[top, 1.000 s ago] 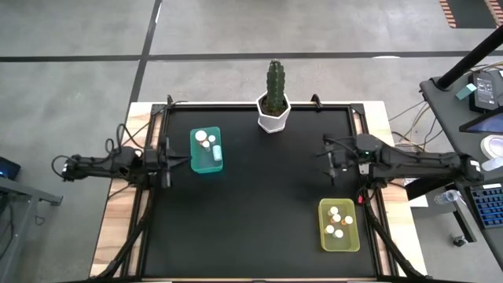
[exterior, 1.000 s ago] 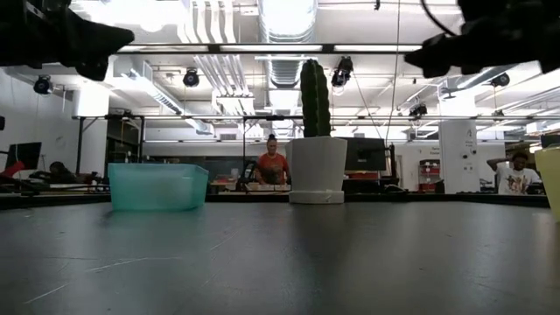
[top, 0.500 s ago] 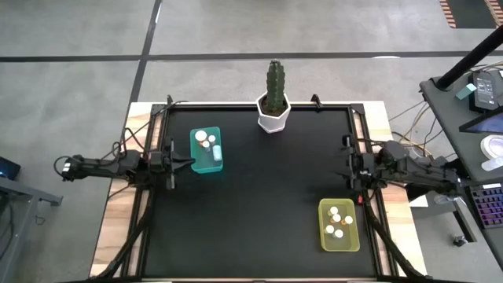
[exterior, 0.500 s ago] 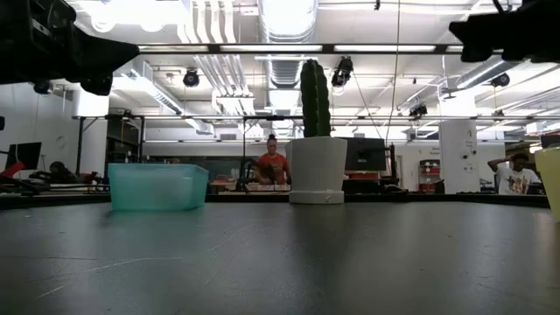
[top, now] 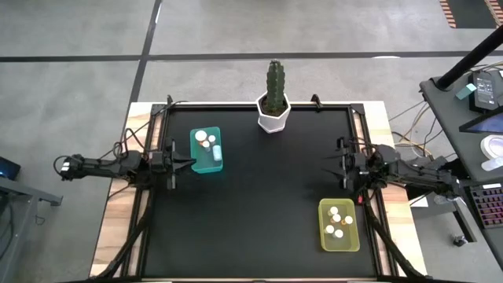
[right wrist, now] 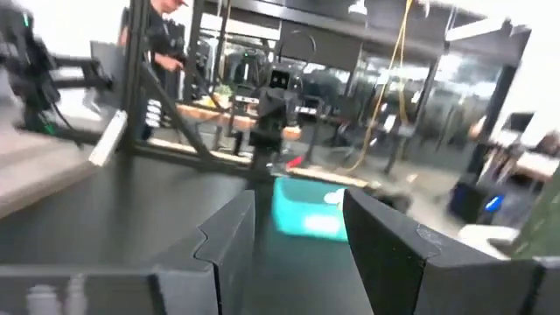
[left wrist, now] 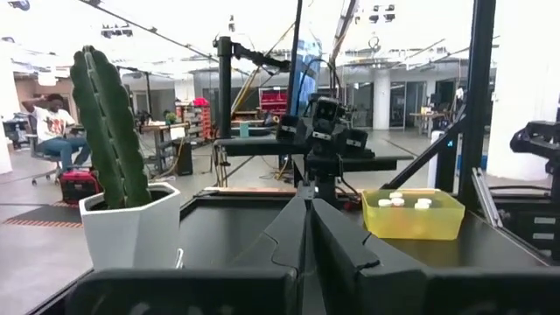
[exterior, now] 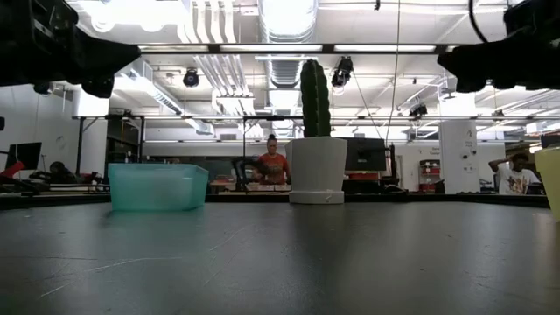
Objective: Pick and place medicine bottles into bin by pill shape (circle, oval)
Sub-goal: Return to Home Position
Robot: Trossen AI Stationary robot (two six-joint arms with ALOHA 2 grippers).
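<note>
White-capped medicine bottles (top: 207,141) all binned: some in the teal plastic bin (top: 206,163) on the left-arm side of the white hexagonal cactus pot (top: 273,112), the rest in the yellow plastic bin (top: 339,244) on its right-arm side. Left pincer (top: 187,160) pressed together, right pincer (top: 334,166) spread, both empty. Risk: the retreating right arm clips the yellow bin. Versus half a second earlier, right pincer is slightly nearer the pot, left unmoved.

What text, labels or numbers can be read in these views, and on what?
None can be read.
The bottles in the teal bin and the yellow bin are too small to show any label.
The pot is plain white.
</note>
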